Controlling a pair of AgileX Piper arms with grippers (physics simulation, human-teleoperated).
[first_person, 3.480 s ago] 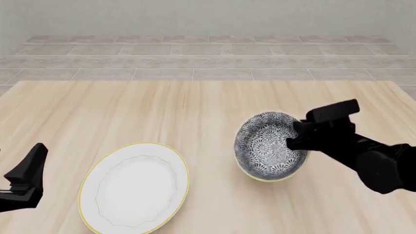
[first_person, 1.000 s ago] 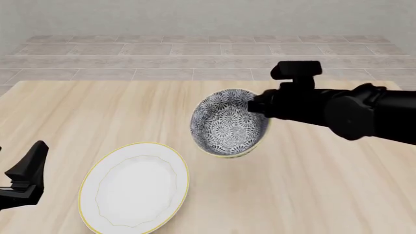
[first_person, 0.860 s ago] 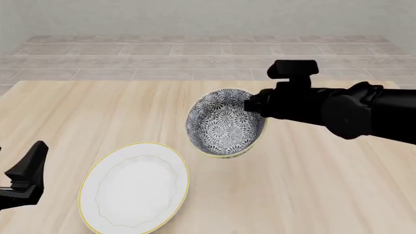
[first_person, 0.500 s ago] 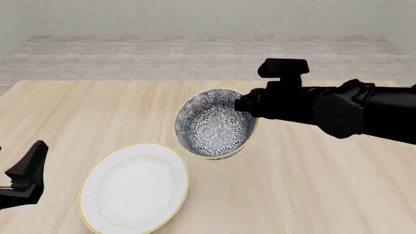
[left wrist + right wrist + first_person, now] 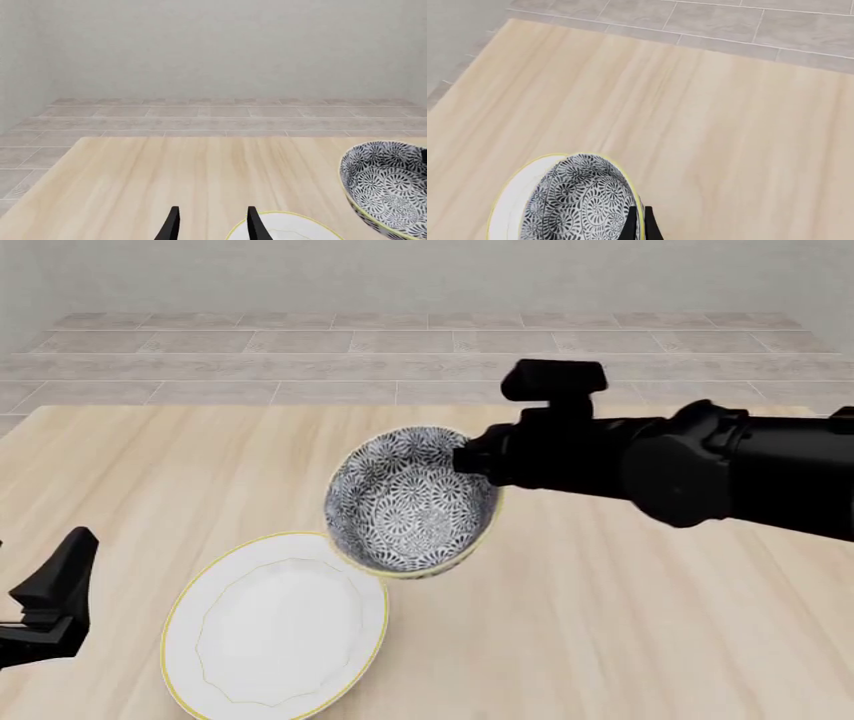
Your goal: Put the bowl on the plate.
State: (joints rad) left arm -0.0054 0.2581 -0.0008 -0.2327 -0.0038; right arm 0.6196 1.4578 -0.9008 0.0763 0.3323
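Front view: bowl (image 5: 407, 503) held off the table (image 5: 641, 640), tilted so its patterned inside faces the camera; its lower edge overlaps the plate's (image 5: 274, 625) rim at about 1 o'clock. The right gripper (image 5: 470, 462) clamps the bowl's rim at about 2 o'clock, the right arm reaching in from 3 o'clock. The plate lies flat on the table toward 7 o'clock of the bowl. The left gripper (image 5: 54, 590) sits at the picture's 8 o'clock edge, well apart from both dishes; this view does not show how its fingers stand.

Left wrist view: left gripper (image 5: 211, 224) with its 2 fingertips apart and nothing between them. Part of the plate (image 5: 293, 231) shows just beyond 1 fingertip; the bowl (image 5: 385, 186) hangs tilted above the table (image 5: 200, 170).

Right wrist view: right gripper (image 5: 638, 222) closed on the bowl's (image 5: 577, 200) rim, 2 dark fingers pinching it. The plate (image 5: 507, 200) shows as a white crescent past the bowl, over the table (image 5: 707, 130).
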